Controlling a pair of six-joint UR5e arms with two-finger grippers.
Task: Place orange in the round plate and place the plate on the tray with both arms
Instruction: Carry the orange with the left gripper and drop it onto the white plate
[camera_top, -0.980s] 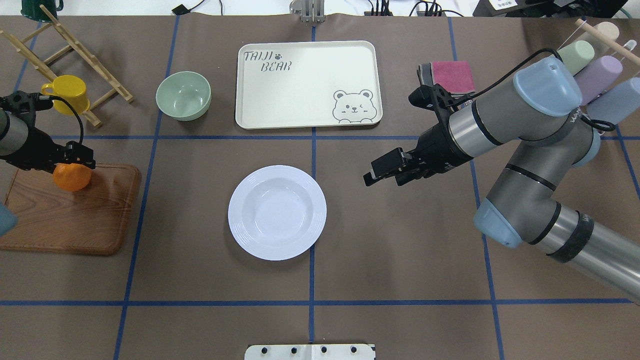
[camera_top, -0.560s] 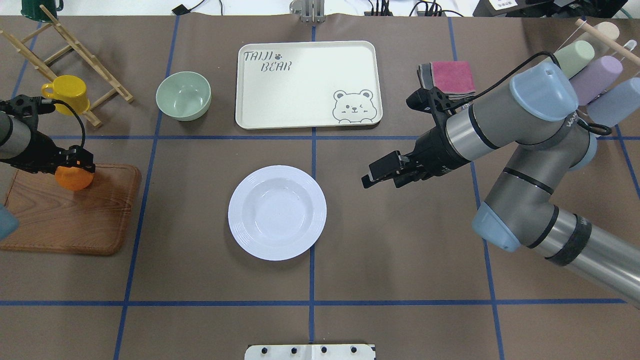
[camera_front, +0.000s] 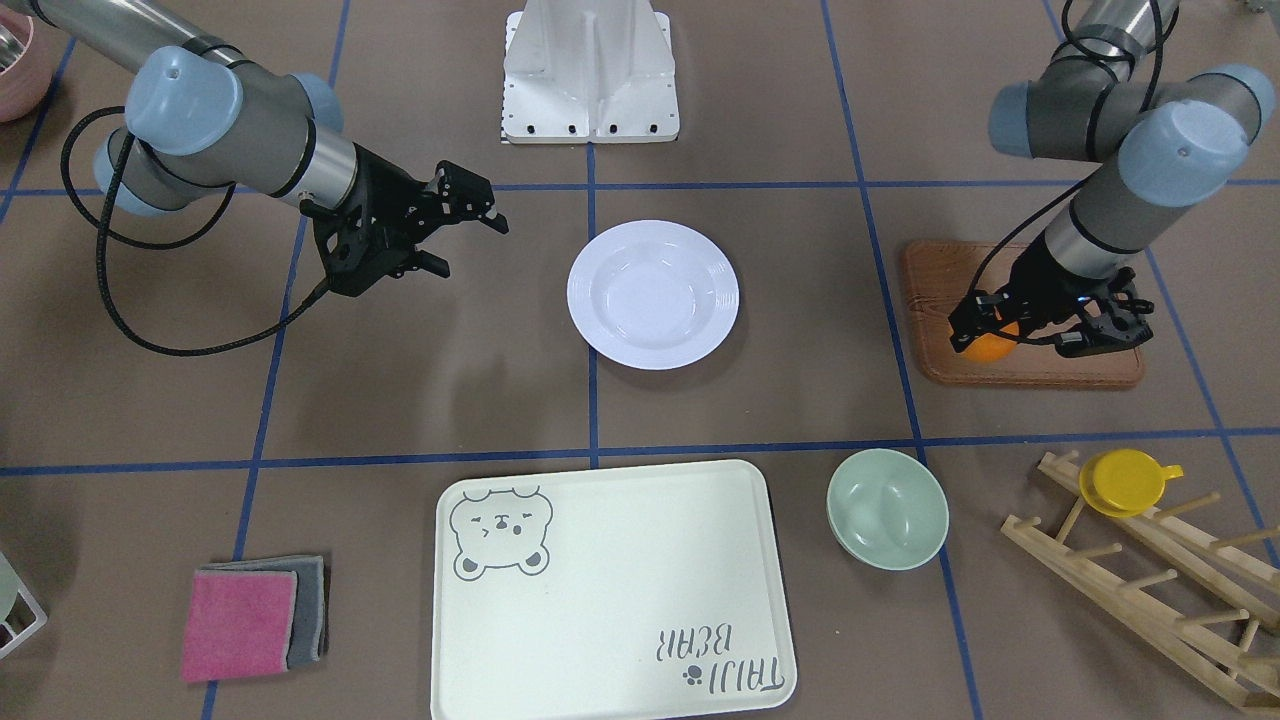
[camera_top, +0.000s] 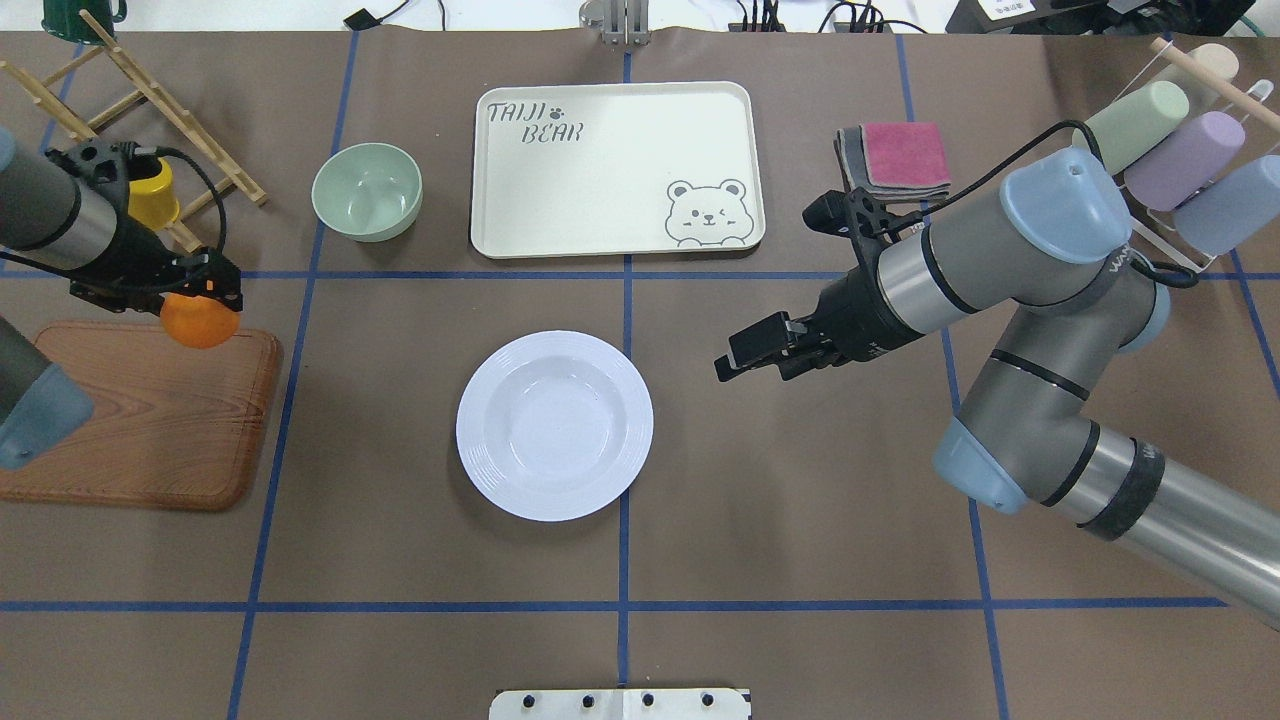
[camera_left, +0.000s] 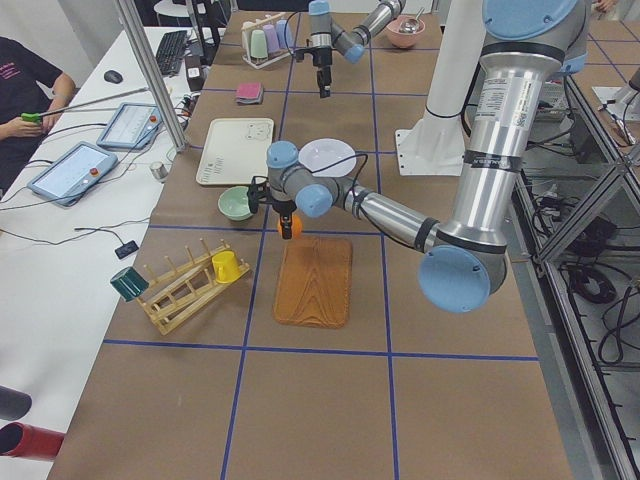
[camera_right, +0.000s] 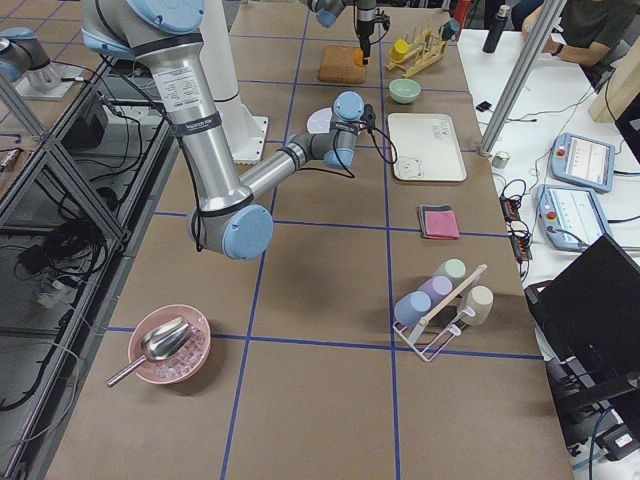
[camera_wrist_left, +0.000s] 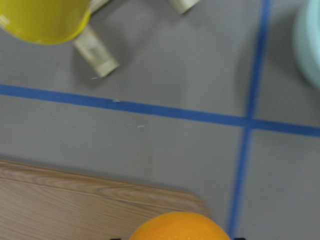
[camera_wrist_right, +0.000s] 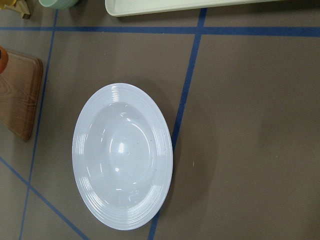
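Note:
The orange (camera_top: 200, 320) hangs just above the far right corner of the wooden board, and my left gripper (camera_top: 200, 298) is shut on it. The left wrist view shows its top (camera_wrist_left: 180, 227) at the bottom edge. In the table's middle lies the empty white round plate (camera_top: 555, 425), also in the front view (camera_front: 652, 293) and the right wrist view (camera_wrist_right: 122, 157). My right gripper (camera_top: 735, 358) hovers open to the plate's right, holding nothing. The cream tray (camera_top: 615, 170) with the bear drawing lies behind the plate.
A brown wood-grain board (camera_top: 140, 420) lies at the left. A pale green bowl (camera_top: 367, 190) stands left of the tray. A wooden rack with a yellow mug (camera_top: 150, 200) is far left, a folded pink cloth (camera_top: 900, 155) and a cup rack (camera_top: 1170, 150) are far right.
My left gripper has lifted the orange off the board and carried it right and away from the robot. The right gripper has crept left toward the plate.

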